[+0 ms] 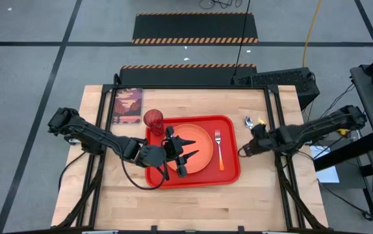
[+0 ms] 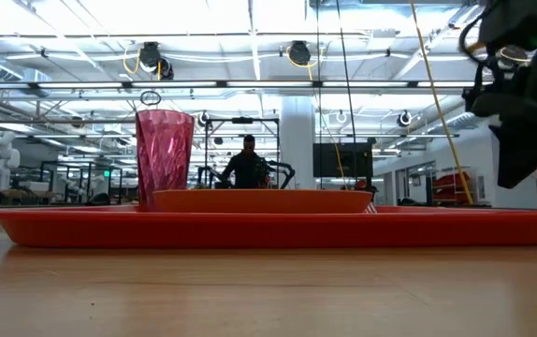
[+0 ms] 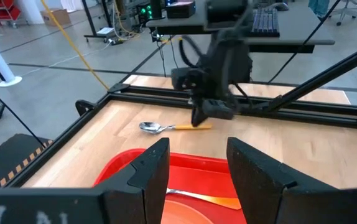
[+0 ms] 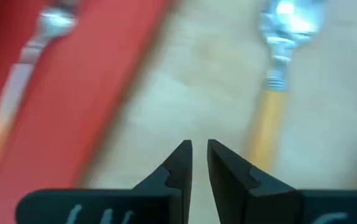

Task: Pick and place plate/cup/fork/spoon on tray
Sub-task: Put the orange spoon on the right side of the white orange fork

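Observation:
The red tray (image 1: 229, 170) lies in the middle of the table. The orange plate (image 1: 199, 138) lies flat on it. The dark red cup (image 1: 153, 120) stands upright at the tray's far left corner. The fork (image 1: 219, 149) lies on the tray to the right of the plate. The spoon (image 1: 251, 121) lies on the table beyond the tray's far right corner, also in the right wrist view (image 4: 278, 62). My left gripper (image 1: 190, 149) is open and empty above the plate. My right gripper (image 4: 199, 155) is almost shut and empty above bare table, beside the spoon's orange handle (image 4: 267, 124).
A picture book (image 1: 128, 106) lies at the table's far left, behind the cup. Black frame rails run along the table's left, right and far edges. Bare wood shows near the front edge and to the right of the tray.

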### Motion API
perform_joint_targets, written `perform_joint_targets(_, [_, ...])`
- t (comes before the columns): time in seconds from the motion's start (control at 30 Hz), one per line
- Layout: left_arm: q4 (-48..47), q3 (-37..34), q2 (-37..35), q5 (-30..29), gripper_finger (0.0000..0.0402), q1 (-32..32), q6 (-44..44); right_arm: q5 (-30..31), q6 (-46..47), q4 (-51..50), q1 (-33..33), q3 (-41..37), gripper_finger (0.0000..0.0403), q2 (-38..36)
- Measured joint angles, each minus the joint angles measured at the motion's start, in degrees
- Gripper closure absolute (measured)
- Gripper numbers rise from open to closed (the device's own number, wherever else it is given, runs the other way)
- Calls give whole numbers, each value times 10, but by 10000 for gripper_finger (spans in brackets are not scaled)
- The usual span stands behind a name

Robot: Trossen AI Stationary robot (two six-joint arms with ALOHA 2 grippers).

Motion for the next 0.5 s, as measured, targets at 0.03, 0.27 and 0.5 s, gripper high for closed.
perform_joint_targets(0.03, [1,0,0,0,238,1,0,-3,-12,-13,-16,0,360,-2])
perform_joint_targets(0.27, [4,0,0,0,238,4,-12,-12,-136,-12,-143,0,339,2])
perform_joint_targets(0.5, [-1,0,0,0,238,2,-18,-27,-235,7,-247,0,285,24])
